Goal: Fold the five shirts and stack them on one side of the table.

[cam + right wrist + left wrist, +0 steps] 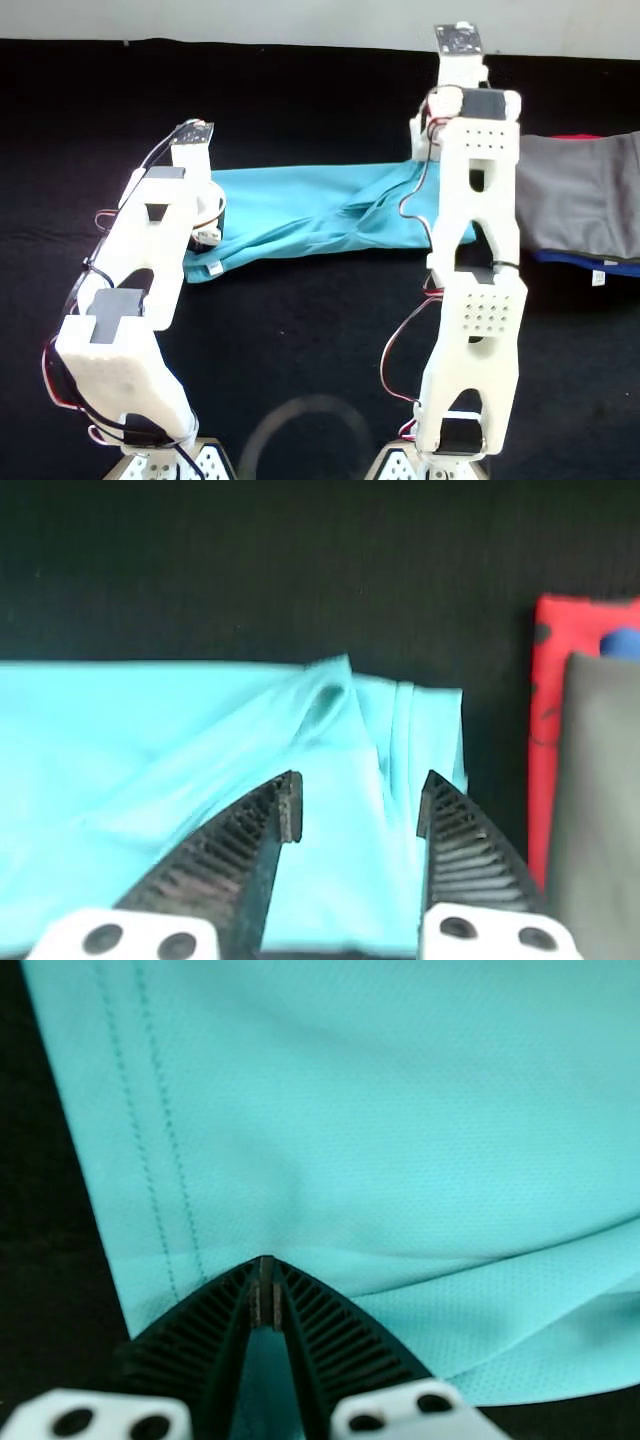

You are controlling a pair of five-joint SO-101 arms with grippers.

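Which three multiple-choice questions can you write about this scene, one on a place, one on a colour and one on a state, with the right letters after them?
1. Where is the stack of folded shirts?
A. at the left arm's base
B. on the right arm's side of the table
C. between the two arm bases

2. What colour is the shirt on top of that stack?
A. grey
B. yellow
C. white

3. How is the right gripper?
A. shut on the stack
B. open over the teal shirt
C. shut on nothing

Key:
1 B: the high view shows the stack beside the right arm.
2 A: grey cloth lies over the blue and red layers.
3 B: its fingers stand apart, with teal cloth seen between them.
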